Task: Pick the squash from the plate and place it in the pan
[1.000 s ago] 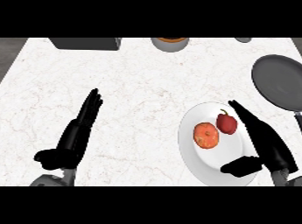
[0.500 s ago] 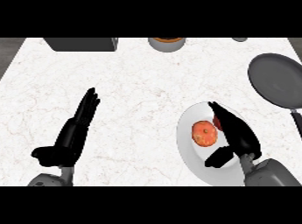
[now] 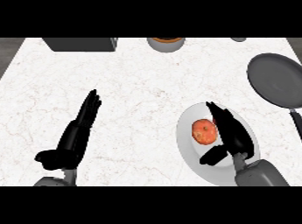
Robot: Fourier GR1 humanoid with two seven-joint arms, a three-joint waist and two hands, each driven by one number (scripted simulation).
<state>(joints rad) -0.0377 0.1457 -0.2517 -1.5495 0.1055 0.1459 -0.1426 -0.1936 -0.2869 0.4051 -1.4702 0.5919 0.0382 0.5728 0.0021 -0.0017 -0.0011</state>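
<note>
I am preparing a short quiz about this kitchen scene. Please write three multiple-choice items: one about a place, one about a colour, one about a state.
1. Where does the squash lie?
A. in the pan
B. on the white plate
C. on the bare counter

2. What colour is the pan?
A. dark grey
B. red
C. white

3. How is the right hand?
A. curled round the squash
B. out of view
C. open, fingers straight, over the plate

Answers:
1 B, the orange-red squash sits on the plate, just left of the right hand.
2 A, its round dish and handle are dark grey.
3 C, the fingers stretch straight beside the squash and none curls round it.
</note>
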